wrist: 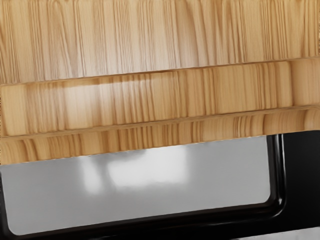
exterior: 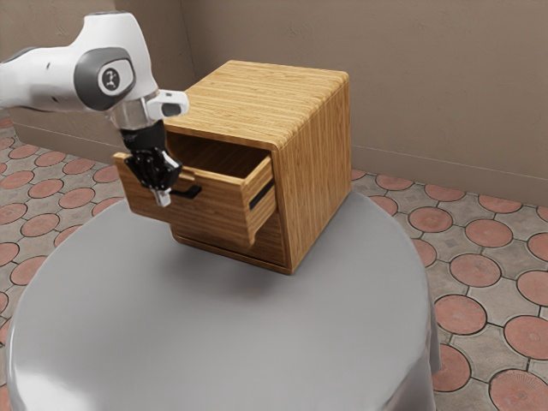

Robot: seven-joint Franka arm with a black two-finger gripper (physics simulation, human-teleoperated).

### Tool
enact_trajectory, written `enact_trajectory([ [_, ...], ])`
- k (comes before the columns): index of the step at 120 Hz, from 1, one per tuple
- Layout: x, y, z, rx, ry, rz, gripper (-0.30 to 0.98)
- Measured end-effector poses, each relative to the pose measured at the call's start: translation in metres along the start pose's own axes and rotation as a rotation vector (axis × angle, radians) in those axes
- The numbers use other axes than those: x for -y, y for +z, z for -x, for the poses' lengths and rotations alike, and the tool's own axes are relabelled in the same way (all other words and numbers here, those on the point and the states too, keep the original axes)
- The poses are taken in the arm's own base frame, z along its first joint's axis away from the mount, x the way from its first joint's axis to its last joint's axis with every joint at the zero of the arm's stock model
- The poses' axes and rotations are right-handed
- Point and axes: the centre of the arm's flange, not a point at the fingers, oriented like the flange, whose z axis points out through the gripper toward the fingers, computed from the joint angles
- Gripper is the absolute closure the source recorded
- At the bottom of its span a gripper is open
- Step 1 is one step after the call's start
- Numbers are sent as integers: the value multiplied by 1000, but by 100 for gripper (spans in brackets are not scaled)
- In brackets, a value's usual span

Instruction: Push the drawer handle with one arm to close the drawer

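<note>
The drawer [exterior: 224,205] is hanging well out of the wooden cabinet [exterior: 318,150], its front standing left of centre in the upper half of the exterior view, and its open box is showing behind that front. The dark handle [exterior: 187,193] is jutting from the drawer front, just beside the gripper [exterior: 163,198], which is pointing down at the exterior view's upper left while the white arm [exterior: 116,64] is reaching in from that edge. Whether the gripper is spread or closed I am not able to tell, nor whether it is touching the handle. In the wrist view the handle is appearing as a stiff black loop, with the grey tabletop [exterior: 214,342] showing through its opening. The drawer is looking rigid and fairly light, likely to be gliding on its runners rather than bending, though how freely it is running I am only guessing. The closing push is remaining to be done, so the job is calling for no grasp: pressing on the handle's outer face, near its middle, and driving straight toward the cabinet should be serving best. The handle's smooth black surface may be proving slippery, so a slanting push could be sliding off; pressing too near one end could be twisting the drawer and making it bind, or nudging the whole cabinet across the tabletop.
</note>
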Motion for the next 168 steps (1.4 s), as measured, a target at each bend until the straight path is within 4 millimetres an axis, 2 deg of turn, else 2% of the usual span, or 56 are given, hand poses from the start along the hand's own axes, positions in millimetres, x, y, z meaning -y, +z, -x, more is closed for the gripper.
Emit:
enact_trajectory([
  [67, -13, -12, -25, -34, 39, 4, 79],
  [85, -14, -7, -34, -29, 51, -4, 79],
  [118, -9, -2, -49, -27, 56, -14, 79],
  [168, -5, -7, -66, -51, 67, -12, 79],
])
